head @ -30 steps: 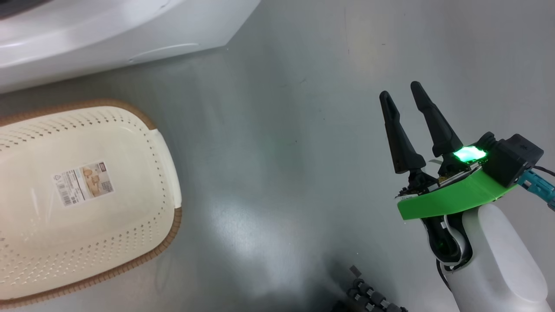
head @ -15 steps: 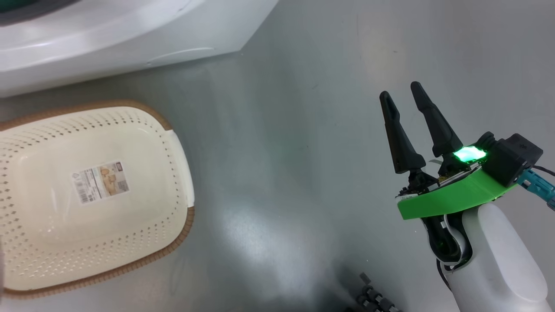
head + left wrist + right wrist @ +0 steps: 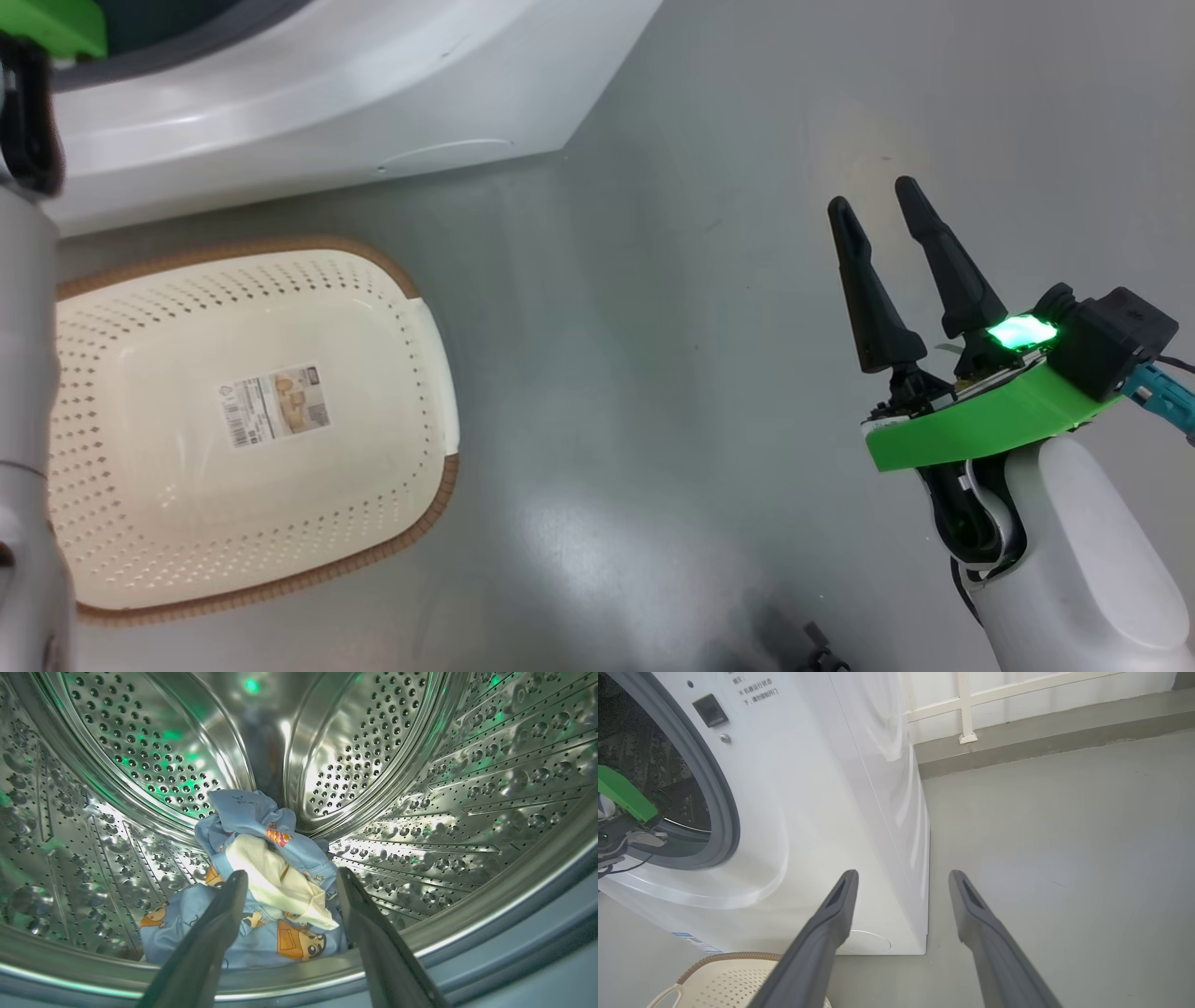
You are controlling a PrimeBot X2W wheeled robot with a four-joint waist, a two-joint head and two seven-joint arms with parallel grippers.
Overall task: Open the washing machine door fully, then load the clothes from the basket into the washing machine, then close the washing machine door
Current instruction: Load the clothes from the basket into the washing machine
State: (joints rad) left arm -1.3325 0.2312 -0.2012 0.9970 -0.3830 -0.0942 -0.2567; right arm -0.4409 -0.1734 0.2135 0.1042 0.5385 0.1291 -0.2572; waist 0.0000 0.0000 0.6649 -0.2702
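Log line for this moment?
clothes: in drum | basket: empty | left gripper: open, inside drum | right gripper: open, idle over floor

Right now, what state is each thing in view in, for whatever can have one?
basket: upright on the floor, empty, bottom label uncovered.
clothes: heaped loose at the bottom of the drum, not gripped.
washing machine: mouth uncovered, clothes inside.
left tool: open, holding nothing, pointing at the clothes.
right tool: open, holding nothing, over the floor.
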